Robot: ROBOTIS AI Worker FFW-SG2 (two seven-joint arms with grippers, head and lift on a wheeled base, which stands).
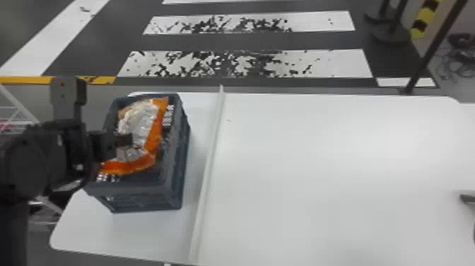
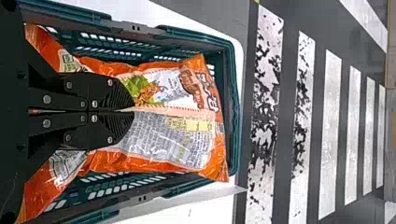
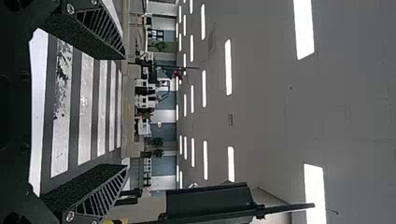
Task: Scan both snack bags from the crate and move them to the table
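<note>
My left gripper (image 1: 123,140) is over the dark crate (image 1: 136,191), at the orange-and-silver snack bag (image 1: 141,123) inside it. Seen from the left wrist, the two fingertips (image 2: 128,111) of this gripper (image 2: 130,111) are closed together on the raised middle seam of the bag (image 2: 177,135), whose printed back faces up. The bag spans much of the crate (image 2: 231,93) and hides what lies under it. At the head view's right edge a sliver of my right gripper (image 1: 468,198) shows; in its wrist view this gripper (image 3: 125,112) stands open with nothing between its fingers.
The crate stands on the left part of the white table (image 1: 318,159), beside a raised pale strip (image 1: 208,166) that runs front to back. A dark pole (image 1: 434,49) rises behind the table's right side. A dark panel (image 3: 210,200) on an arm is near the right gripper's view.
</note>
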